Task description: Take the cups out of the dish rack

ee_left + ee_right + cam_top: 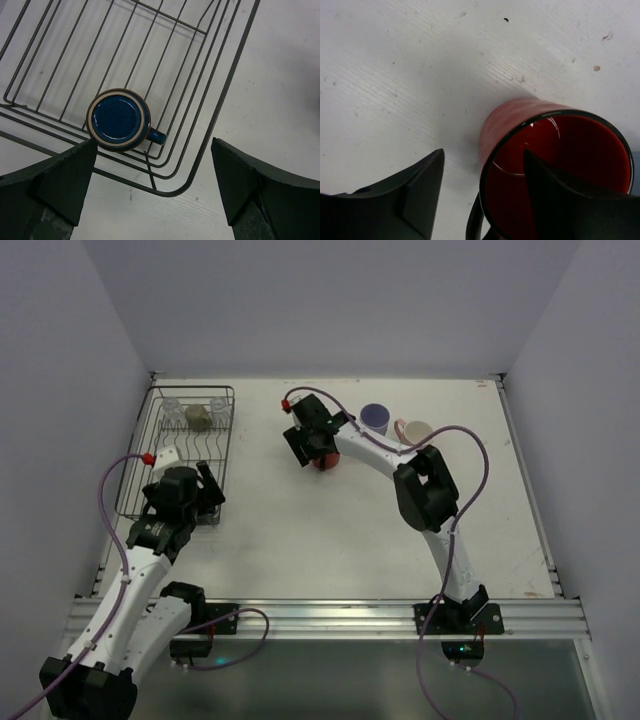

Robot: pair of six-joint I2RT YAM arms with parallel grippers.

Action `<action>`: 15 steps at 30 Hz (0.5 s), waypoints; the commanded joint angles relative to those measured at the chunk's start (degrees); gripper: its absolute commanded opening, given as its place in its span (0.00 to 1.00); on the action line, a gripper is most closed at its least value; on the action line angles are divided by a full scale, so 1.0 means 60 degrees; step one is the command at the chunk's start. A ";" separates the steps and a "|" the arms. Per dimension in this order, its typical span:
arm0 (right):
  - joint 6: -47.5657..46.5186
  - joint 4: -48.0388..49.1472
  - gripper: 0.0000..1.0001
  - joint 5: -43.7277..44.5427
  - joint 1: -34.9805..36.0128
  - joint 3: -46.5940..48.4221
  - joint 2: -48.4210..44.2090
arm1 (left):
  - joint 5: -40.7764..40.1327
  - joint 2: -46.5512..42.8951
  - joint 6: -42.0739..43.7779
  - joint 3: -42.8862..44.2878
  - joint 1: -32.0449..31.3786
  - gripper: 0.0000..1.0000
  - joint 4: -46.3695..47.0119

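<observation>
**Dish rack** (232, 445): far-left corner of counter (300, 550), long side along the left edge.

**In rack, 4 pcs by my count:**
- Clear glasses (172, 408) x2 and beige-olive mug (198, 418), at the rack's far end.
- Dark blue cup (118, 120), at the rack's near end. Upside down, mouth down, handle twd the near-corner wire.

**Out of rack, on counter:**
- Lavender tumbler (375, 418) and pale pink mug (415, 430), side by side nr far edge, right of ctr.
- Red mug (325, 460), just nearer than those two, abt mid-width.

**Right end effector** (482, 175): spread, astride the red mug's wall. One finger is inside. The other is outside and apart from the wall, so it's not pinching. Mug looks to be standing on the counter.

**Left end effector** (152, 170): spread wide, empty. It hovers over the rack's near end, w/ the blue cup below and off to one side of the gap.

**Step in hand (my read):**
- R: drop-off of the red mug, placement done bar the exit.
- L: lining up on the blue cup.

**Next move:**
- R: lift straight up so the inside finger clears the rim w/o tipping the mug.
- L: I'd centre over the cup, then descend clear of the rack wires. Grip across the body, avoiding the handle side, then lift straight out.
</observation>
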 commanded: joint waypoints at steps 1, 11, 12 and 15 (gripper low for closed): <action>0.0001 0.0225 0.68 -0.0242 -0.0021 -0.0204 -0.1426 | -0.1075 0.0076 -0.0681 0.0470 0.0039 1.00 0.0005; 0.0558 0.1118 0.79 -0.1224 -0.0007 -0.1975 -0.3973 | -0.2264 0.0982 -0.1062 0.0997 0.0229 1.00 -0.0038; 0.0645 0.1177 0.79 -0.1269 -0.0006 -0.2093 -0.4136 | -0.2205 0.1086 -0.1062 0.0997 0.0302 1.00 -0.0038; 0.0762 0.1324 0.79 -0.1284 0.0008 -0.2460 -0.4766 | -0.1591 0.1467 -0.1018 0.0997 0.0770 0.99 -0.0024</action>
